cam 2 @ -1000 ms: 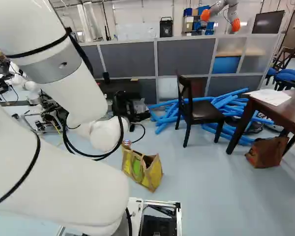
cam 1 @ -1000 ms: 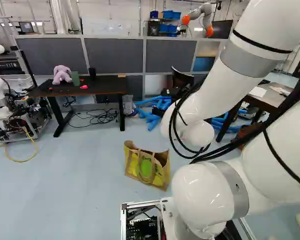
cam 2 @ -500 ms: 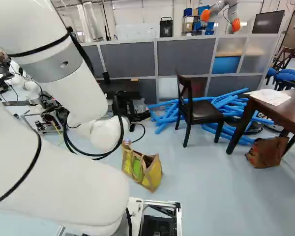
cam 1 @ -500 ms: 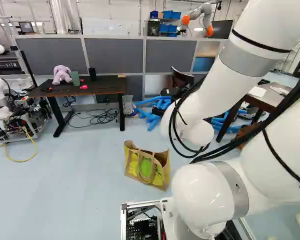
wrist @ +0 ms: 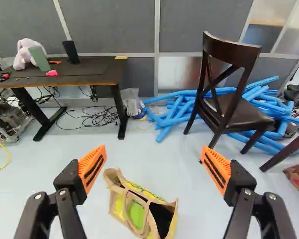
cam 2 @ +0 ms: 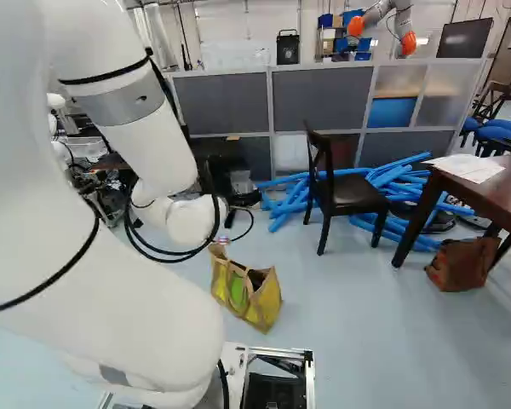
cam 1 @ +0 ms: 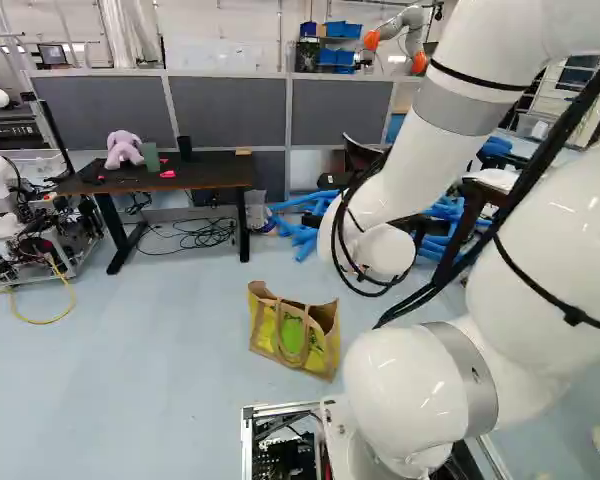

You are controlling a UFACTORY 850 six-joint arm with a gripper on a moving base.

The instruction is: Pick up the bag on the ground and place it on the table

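Pale blue floor [cam 1: 140, 360] lies under the yellow bag [cam 1: 322, 345], blue tubes [cam 2: 281, 204], dark chair [cam 2: 353, 194] and black tabletop [cam 1: 212, 172] beyond it, the pincer [wrist: 153, 154] spread wide.

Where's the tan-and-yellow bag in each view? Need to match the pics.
Left base view: bag just below the middle, left of the arm.
Right base view: below the middle, right of the arm.
Wrist view: ahead of the gripper, seen between its open fingers.
Shared landmark: blue tubes, beyond the bag.
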